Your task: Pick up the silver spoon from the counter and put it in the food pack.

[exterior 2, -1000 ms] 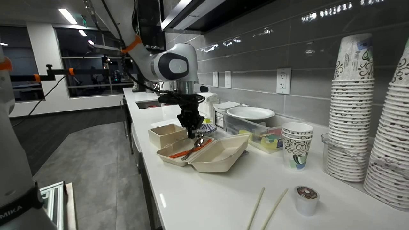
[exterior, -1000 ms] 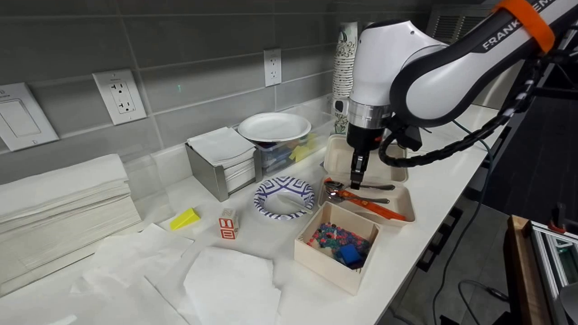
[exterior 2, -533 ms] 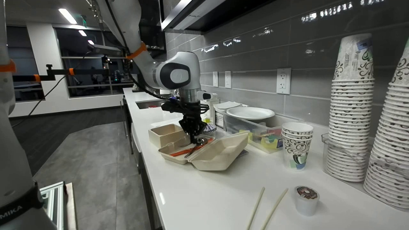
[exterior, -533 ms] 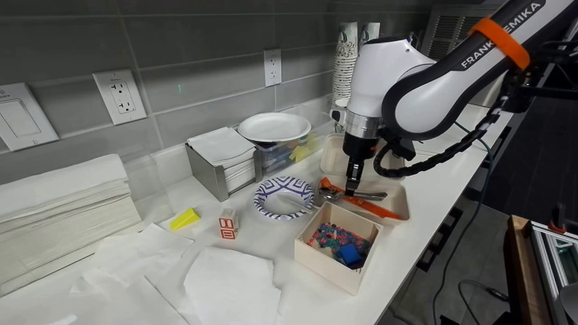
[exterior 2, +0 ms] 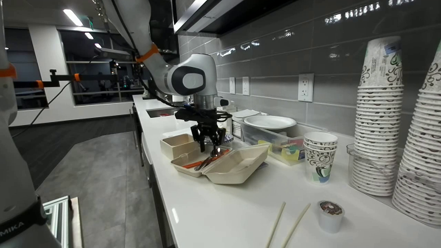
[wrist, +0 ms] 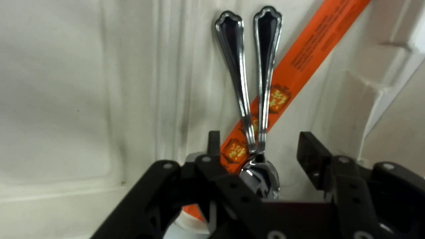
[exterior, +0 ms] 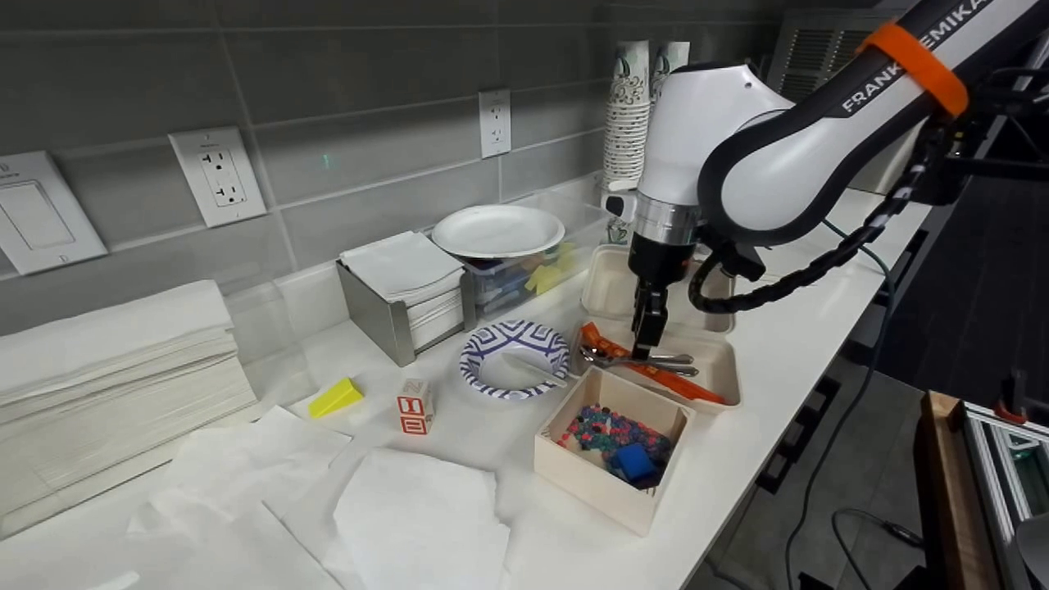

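Hanging over spoon (wrist: pixel 265 174) in food pack (exterior 2: pixel 224 175), gripper (exterior 2: pixel 208 150) jaws apart, gold emblems (wrist: pixel 279 98) clear only in wrist view

In the wrist view, the black two-fingered gripper (wrist: pixel 260 149) runs off the bottom edge and partly covers the bowls of two slim silver metal spoons (wrist: pixel 263 99) between its fingers; we cannot tell how they overlap. Beneath it we lose a stretch of the long, flat orange strip (wrist: pixel 304 62), its fine print blurred, its far end cropped. The tan cardboard clamshell box (wrist: pixel 199 76) under the gripper overruns the frame. In an exterior view, we see only slivers of the round blue-and-white patterned bowl (exterior 2: pixel 228 138) behind the gripper.
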You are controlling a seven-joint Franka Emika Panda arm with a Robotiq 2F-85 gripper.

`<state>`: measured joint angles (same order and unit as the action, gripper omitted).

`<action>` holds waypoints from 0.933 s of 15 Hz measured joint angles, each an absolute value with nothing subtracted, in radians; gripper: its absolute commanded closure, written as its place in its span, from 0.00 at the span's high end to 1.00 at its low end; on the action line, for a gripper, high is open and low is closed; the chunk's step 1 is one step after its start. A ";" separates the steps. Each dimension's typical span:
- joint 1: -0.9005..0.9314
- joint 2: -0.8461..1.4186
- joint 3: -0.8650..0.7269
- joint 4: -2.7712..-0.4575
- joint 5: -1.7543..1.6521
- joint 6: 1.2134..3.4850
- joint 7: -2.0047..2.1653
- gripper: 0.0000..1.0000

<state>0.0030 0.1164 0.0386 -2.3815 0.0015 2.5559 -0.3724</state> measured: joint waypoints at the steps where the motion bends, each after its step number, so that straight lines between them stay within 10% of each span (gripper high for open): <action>1: 0.003 0.096 0.039 -2.387 -0.003 2.547 -0.373 0.99; 14: -0.033 -0.296 -0.028 -2.343 -0.018 2.028 0.023 1.00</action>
<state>-0.0332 -0.2956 -0.0284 -2.3427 -0.0176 2.0281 0.0234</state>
